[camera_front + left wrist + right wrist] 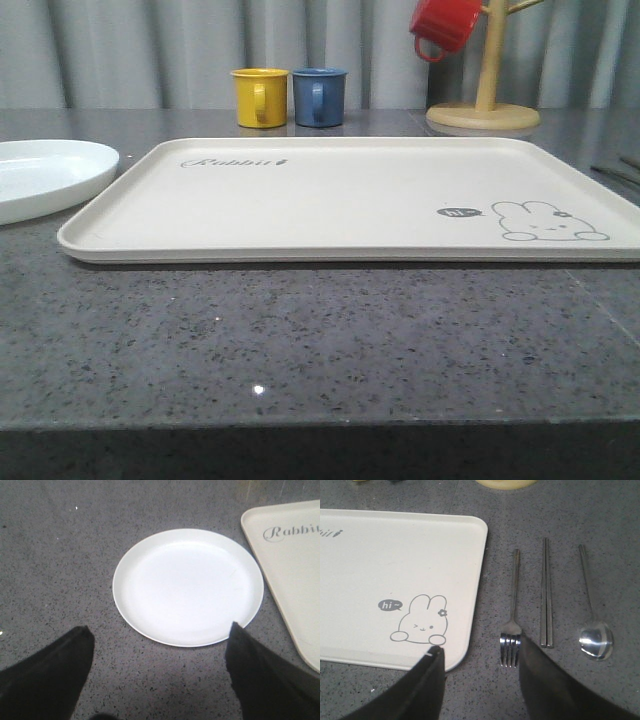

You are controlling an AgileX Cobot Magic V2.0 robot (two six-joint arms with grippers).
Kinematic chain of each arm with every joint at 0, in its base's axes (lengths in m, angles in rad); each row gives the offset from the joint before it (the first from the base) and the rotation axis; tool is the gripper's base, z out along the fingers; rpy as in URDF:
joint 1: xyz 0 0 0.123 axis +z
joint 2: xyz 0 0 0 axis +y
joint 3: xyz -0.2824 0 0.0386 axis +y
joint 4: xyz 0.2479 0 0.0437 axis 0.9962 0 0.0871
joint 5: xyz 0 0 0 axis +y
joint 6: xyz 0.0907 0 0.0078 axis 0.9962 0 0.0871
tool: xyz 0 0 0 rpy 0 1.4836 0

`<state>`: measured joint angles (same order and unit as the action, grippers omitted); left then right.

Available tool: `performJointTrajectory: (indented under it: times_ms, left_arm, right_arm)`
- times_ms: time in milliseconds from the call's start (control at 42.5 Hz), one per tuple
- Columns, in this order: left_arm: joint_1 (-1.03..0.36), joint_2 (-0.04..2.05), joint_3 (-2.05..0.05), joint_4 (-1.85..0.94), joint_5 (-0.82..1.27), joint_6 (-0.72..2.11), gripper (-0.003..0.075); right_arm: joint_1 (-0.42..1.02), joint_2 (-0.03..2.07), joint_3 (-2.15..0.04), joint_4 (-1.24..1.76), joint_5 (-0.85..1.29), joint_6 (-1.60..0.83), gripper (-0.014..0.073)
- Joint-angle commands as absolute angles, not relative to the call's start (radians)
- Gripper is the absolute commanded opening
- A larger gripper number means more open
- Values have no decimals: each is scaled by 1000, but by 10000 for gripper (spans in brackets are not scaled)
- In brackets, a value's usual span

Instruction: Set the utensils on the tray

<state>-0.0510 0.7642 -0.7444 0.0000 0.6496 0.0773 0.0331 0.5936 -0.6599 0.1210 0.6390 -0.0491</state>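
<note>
The cream tray [350,190] with its rabbit drawing lies flat in the middle of the table and holds nothing; its corners show as tray [395,570] and tray [292,565]. Just to its right on the bare table lie the utensils side by side: a fork [512,615], a pair of chopsticks [546,592] and a spoon [592,620]. My right gripper [479,647] hangs open above the gap between the tray's corner and the fork's tines. My left gripper [160,630] is open over bare table beside the white plate [187,585].
The round white plate [45,175] sits left of the tray. Behind the tray stand a yellow mug [260,97] and a blue mug [319,96]. A wooden mug tree [485,100] at the back right carries a red mug [445,25].
</note>
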Motion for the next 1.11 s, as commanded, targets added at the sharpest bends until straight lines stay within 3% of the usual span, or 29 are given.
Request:
performJointTrajectory:
  times_ms: [0, 235, 471, 636, 989, 1083]
  left_arm:
    - [-46, 843, -824, 42, 614, 78, 545]
    - [72, 1092, -933, 44, 639, 78, 545]
    - [237, 1343, -1045, -334, 685, 324, 545]
    - [254, 1462, -1099, -530, 702, 452, 543]
    - [254, 1594, -1189, -542, 712, 452, 542]
    - [254, 1607, -1202, -542, 749, 452, 508]
  right_arm:
    - [27, 601, -696, 121, 566, -55, 385]
    - [27, 601, -696, 121, 569, -55, 385]
    - [27, 601, -696, 121, 570, -55, 385]
    - [27, 601, -696, 121, 571, -55, 385]
    - [27, 601, -696, 121, 572, -55, 385]
    - [27, 601, -696, 121, 572, -55, 385]
